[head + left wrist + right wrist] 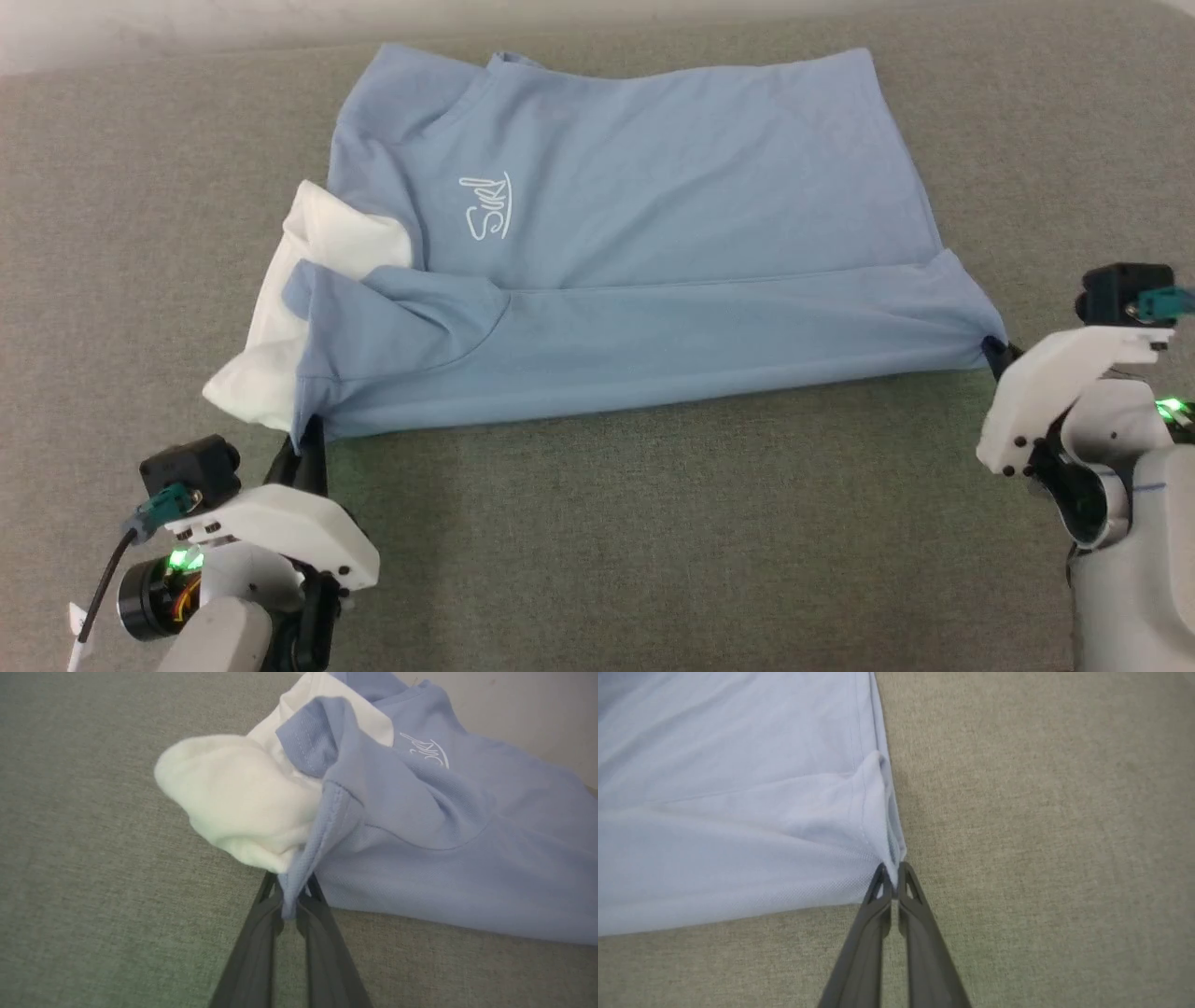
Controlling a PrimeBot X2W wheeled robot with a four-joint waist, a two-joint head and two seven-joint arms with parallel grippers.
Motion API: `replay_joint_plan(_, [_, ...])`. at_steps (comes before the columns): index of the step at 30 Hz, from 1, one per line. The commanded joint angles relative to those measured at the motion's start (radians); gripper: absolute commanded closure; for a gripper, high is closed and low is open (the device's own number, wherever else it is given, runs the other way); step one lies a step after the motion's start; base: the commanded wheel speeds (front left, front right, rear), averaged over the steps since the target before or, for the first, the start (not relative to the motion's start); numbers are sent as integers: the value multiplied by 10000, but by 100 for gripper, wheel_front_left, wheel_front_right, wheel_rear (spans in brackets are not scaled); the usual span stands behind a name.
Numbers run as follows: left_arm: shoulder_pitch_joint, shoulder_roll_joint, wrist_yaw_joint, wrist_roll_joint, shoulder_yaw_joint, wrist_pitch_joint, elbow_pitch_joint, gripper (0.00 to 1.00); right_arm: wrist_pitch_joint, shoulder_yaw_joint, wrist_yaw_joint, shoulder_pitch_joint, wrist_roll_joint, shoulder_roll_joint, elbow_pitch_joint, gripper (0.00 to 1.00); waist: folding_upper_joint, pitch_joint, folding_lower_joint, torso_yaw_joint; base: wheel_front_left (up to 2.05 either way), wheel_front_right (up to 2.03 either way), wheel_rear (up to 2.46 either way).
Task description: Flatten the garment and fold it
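The garment (653, 243), a light blue polo shirt with a white script logo (487, 207), lies sideways on the grey cloth surface, its near long edge folded over. White lining (317, 233) bulges out at its left end. My left gripper (306, 446) is shut on the near left corner; in the left wrist view the blue cloth (420, 835) is pinched between the dark fingertips of that gripper (292, 896). My right gripper (995, 350) is shut on the near right corner, and the right wrist view shows the hem corner (878, 812) clamped in the gripper (893, 872).
Grey woven fabric (653, 523) covers the whole work surface, with bare room in front of the shirt between my two arms. A pale wall strip (140, 33) runs along the far edge.
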Motion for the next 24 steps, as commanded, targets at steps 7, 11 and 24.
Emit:
replay_joint_plan(7, [904,493,608,516,-148,145,-968,100,-949,-478,-11,1605,766,-14,-1435,100,0,-583,-1,127,0,0,0])
replay_joint_plan(11, [1854,747,1066,587,-343,795,-1748,100,-525,-791,-11,2703,945,-14,-2195,100,0,-763,-1,133,0,0,0])
replay_joint_plan(24, [2689,695,1050,320,-952,1590,-1675,100,-451,-1013,-11,4152,1322,-14,-1325,100,0,-772,-1,225,0,0,0])
